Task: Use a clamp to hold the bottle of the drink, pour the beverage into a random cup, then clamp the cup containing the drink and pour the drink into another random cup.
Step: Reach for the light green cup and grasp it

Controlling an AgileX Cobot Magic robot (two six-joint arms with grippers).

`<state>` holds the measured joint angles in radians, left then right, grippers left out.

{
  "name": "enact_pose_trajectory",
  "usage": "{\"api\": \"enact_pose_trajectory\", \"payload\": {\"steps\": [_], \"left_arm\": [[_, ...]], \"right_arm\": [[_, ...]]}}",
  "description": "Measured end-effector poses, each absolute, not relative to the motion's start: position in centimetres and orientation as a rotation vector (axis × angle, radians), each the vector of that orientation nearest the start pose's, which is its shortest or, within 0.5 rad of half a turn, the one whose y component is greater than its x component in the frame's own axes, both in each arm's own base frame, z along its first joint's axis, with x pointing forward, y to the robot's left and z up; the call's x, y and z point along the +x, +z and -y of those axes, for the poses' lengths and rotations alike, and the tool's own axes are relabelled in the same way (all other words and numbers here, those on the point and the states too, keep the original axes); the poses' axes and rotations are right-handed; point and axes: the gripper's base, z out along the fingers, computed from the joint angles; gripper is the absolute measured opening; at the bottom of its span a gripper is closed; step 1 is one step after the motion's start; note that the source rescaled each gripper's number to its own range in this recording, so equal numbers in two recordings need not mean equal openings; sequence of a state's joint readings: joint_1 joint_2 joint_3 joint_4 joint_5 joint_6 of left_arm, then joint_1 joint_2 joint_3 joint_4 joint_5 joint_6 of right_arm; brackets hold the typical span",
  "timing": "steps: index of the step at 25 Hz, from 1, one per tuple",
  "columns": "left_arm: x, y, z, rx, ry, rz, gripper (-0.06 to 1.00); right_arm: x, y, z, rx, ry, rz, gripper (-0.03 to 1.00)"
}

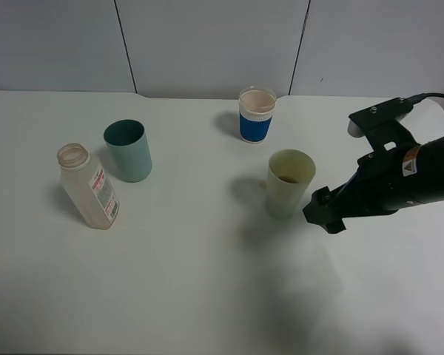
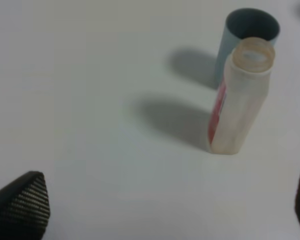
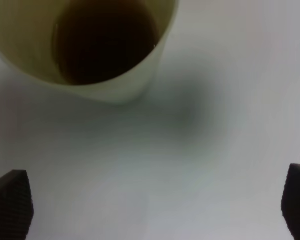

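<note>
The clear bottle (image 1: pixel 89 186) with its red-printed label stands uncapped at the left and looks empty; the left wrist view has the bottle (image 2: pixel 240 105) ahead of my open left gripper (image 2: pixel 165 205), well apart from it. That arm does not show in the exterior view. The pale yellow-green cup (image 1: pixel 289 183) stands right of centre, holding brown beverage (image 3: pixel 102 42). My right gripper (image 1: pixel 324 211) hovers just right of it, a little above the table. In the right wrist view this gripper (image 3: pixel 152 205) is open and empty, short of the cup (image 3: pixel 135 87). The blue cup (image 1: pixel 257 115) stands farther back.
A teal-green tumbler (image 1: pixel 129 150) stands just behind and right of the bottle, and shows as the teal tumbler (image 2: pixel 250 30) in the left wrist view. The white table (image 1: pixel 207 281) ends at a grey back wall.
</note>
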<state>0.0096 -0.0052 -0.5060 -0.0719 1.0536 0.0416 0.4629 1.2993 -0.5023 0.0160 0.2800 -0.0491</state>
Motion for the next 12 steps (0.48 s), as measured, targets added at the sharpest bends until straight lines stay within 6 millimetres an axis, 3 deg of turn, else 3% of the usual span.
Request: {"api": "enact_pose_trajectory", "payload": {"steps": [8, 12], "left_arm": [[-0.6, 28.0, 0.6, 0.036, -0.053, -2.024, 1.00], [-0.6, 28.0, 0.6, 0.036, -0.053, -2.024, 1.00]], "right_arm": [[18.1, 16.2, -9.0, -0.611, 0.187, -2.381, 1.00], [18.1, 16.0, -9.0, -0.622, 0.193, -2.294, 1.00]]}}
